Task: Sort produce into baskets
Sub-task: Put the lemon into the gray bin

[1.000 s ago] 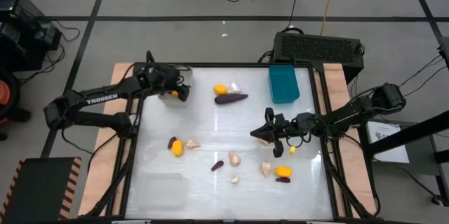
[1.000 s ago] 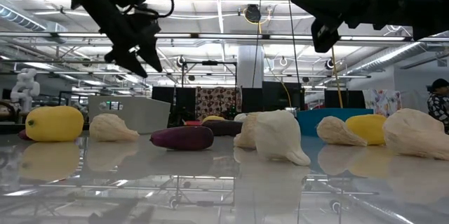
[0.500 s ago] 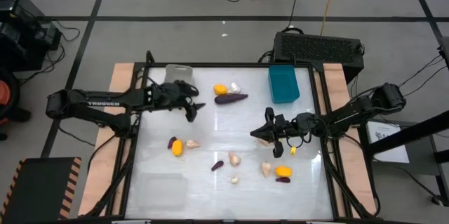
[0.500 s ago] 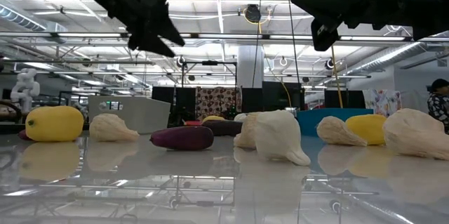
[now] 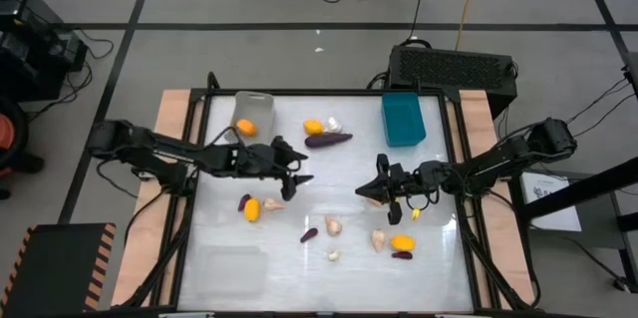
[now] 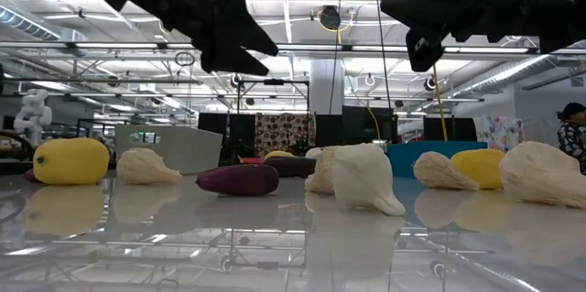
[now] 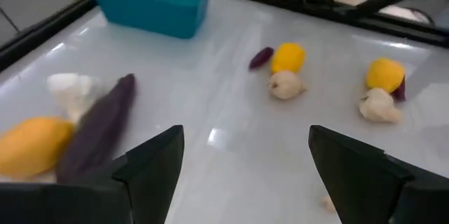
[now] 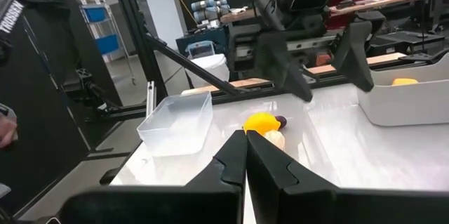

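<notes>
Most produce lies loose mid-surface; one orange fruit [image 5: 245, 127] sits in the grey basket [image 5: 253, 105]. My left gripper [image 5: 291, 180], jaws spread and empty, hovers near the yellow fruit [image 5: 251, 208] and garlic bulb [image 5: 272, 203]. They touch, so descending carelessly could grab both. Right gripper [image 5: 371, 190] waits clenched.

The high view looks straight down on the whole table [image 5: 319, 258]. The low view sits at tabletop level, close behind the produce, facing the room. Each wrist view looks forward low across the table; the left one shares the teal basket [image 7: 151, 3] with the high view.
</notes>
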Tool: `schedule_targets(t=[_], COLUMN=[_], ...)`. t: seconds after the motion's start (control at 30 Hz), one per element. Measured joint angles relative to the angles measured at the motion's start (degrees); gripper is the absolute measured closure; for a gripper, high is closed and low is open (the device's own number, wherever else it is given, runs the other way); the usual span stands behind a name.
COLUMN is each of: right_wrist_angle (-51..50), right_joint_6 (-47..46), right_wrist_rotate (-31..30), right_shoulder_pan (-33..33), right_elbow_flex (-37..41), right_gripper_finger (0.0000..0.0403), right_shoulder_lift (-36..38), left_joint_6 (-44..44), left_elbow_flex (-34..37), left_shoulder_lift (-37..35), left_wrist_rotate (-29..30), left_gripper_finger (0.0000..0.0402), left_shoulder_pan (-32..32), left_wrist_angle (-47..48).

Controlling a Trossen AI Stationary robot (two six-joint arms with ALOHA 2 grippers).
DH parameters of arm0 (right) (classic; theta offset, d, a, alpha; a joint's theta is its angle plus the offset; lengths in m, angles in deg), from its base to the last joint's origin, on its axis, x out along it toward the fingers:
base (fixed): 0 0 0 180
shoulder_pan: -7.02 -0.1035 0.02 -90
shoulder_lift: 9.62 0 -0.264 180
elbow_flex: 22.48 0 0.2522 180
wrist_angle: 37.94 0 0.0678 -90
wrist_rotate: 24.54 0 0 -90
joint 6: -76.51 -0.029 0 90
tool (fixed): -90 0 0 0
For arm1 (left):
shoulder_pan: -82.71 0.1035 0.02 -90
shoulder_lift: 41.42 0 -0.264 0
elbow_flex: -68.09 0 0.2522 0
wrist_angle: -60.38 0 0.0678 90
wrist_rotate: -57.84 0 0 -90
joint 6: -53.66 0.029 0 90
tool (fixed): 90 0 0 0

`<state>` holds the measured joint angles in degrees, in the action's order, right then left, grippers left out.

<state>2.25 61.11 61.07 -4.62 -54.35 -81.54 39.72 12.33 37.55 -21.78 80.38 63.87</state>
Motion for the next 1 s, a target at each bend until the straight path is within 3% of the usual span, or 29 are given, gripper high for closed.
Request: schedule_targets(t=[0.4, 0.53, 0.83, 1.0], right_wrist_angle=[-1.91, -2.88, -6.18, -7.71], right_joint_6=[-2.24, -3.52, -7.43, -6.47], right_wrist_rotate=[0.40, 4.34, 7.52, 7.56], right_shoulder_pan=[-0.11, -0.09, -0.11, -0.11], right_elbow_flex=[-0.02, -0.02, -0.02, -0.02], right_gripper_finger=[0.0399, 0.0399, 0.0399, 0.0399], right_shoulder_lift=[0.02, 0.02, 0.39, 0.95], left_joint_6=[5.67, 5.48, 9.80, 10.28], left_elbow_flex=[-14.31, -16.66, -20.92, -24.54], left_shoulder_lift=[15.06, 18.96, 21.14, 22.73], left_wrist_rotate=[2.37, 2.11, 1.83, -4.79], left_gripper_finger=[0.0089, 0.0089, 0.0089, 0.0089], left_shoulder_pan=[-2.26, -2.25, 0.45, 0.72], left_wrist_angle=[7.31, 7.95, 8.38, 4.62])
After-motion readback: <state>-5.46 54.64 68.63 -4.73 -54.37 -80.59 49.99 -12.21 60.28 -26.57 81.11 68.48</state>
